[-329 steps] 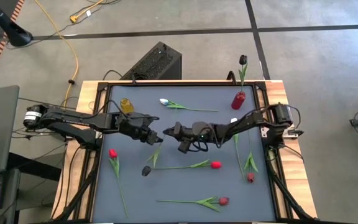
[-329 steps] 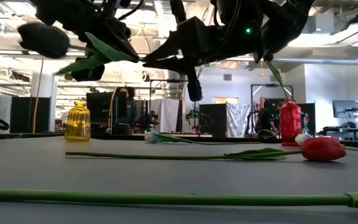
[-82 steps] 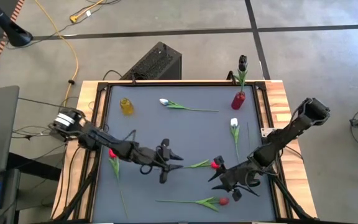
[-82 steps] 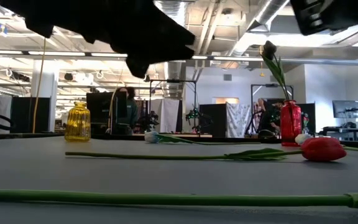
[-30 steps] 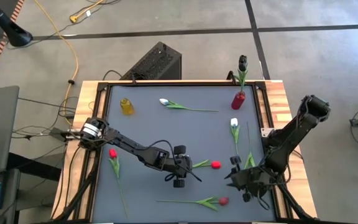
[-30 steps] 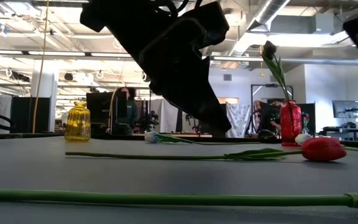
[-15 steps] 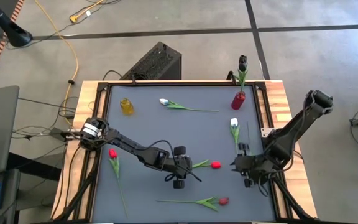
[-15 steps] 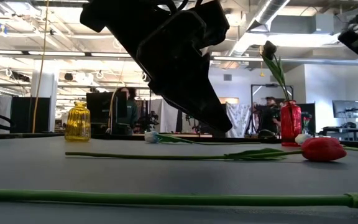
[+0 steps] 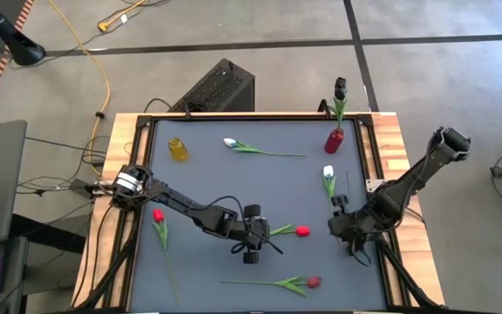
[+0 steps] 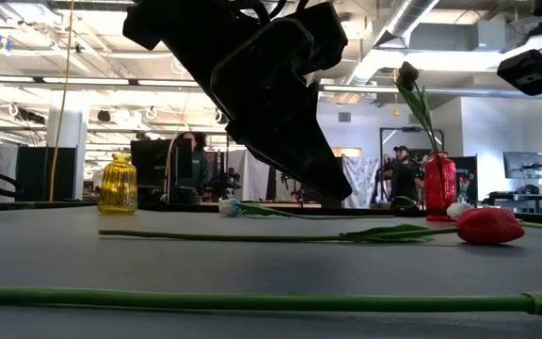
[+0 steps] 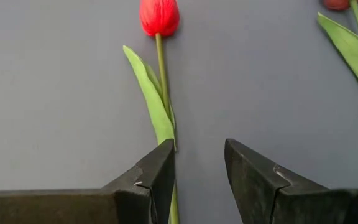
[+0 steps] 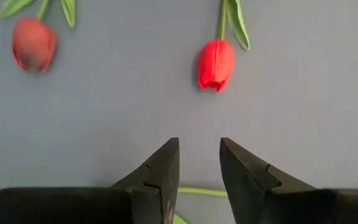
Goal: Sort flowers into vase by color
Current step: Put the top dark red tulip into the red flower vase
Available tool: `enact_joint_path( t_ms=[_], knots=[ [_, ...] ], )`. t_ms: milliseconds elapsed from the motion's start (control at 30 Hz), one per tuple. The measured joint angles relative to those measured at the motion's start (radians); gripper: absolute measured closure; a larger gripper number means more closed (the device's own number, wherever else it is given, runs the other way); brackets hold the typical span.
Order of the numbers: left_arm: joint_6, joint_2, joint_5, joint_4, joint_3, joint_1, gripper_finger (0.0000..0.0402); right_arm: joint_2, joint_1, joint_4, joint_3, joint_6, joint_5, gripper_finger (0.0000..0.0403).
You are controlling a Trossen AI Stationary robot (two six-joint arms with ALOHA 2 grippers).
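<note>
While the right arm hangs back near the table's right edge, the left claw (image 9: 260,241) is low over the middle of the grey table (image 9: 199,174), lining up on the bright red artificial tulip with the thin green stem (image 9: 301,231). In the left wrist view the fingers (image 11: 160,177) are spread apart with nothing between them, and the stem of that red tulip (image 11: 159,15) runs just beside the inside edge of one finger rather than centred in the gap. So I'd say we're in the reach-and-align step of a pick, not gripping yet.

The right claw (image 9: 342,228) is also spread and holding nothing; its wrist view looks down on a red tulip head (image 12: 215,64) and a darker maroon one (image 12: 33,43).

As for progress, only the two black tulips stand in the small red glass vase (image 9: 334,140) at the back right. The amber yellow vase (image 9: 177,149) at the back left looks empty. White tulips (image 9: 230,142) (image 9: 328,173) and more red ones (image 9: 158,215) (image 9: 312,282) lie flat on the table.

Next move, my guess: nudge the left claw sideways so the stem sits between the fingers, drop down, pinch. The stem is thin and flat on the table, so it could easily slip out.
</note>
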Motion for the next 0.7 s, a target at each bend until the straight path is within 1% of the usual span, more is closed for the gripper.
enact_joint_path(
  t_ms=[133, 300, 433, 533, 600, 700],
  knots=[
    [0.0, 0.0, 0.0, 0.0, 0.0, 0.0, 0.0272, 0.0, -0.016, -0.045, 0.0, -0.111, -0.049, 0.0225],
    [-0.007, 0.0, 0.0, 0.0, 0.0, 0.0, 0.0272, 0.0, -0.016, -0.044, 0.0, -0.131, -0.066, 0.0195],
    [-0.016, 0.0, 0.0, 0.0, 0.0, 0.0, 0.0272, 0.0, -0.028, -0.039, 0.0, -0.131, -0.072, 0.0189],
    [-0.017, 0.0, 0.0, 0.0, 0.0, 0.0, 0.0272, 0.0, -0.052, 0.004, 0.0, -0.136, -0.072, 0.0189],
    [-0.017, 0.0, 0.0, 0.0, 0.0, -0.001, 0.0272, 0.0, -0.073, 0.065, 0.0, -0.183, -0.072, 0.0188],
    [-0.017, 0.0, 0.0, 0.0, 0.0, -0.001, 0.0272, 0.0, -0.098, 0.152, 0.0, -0.314, -0.079, 0.0188]
  ],
)
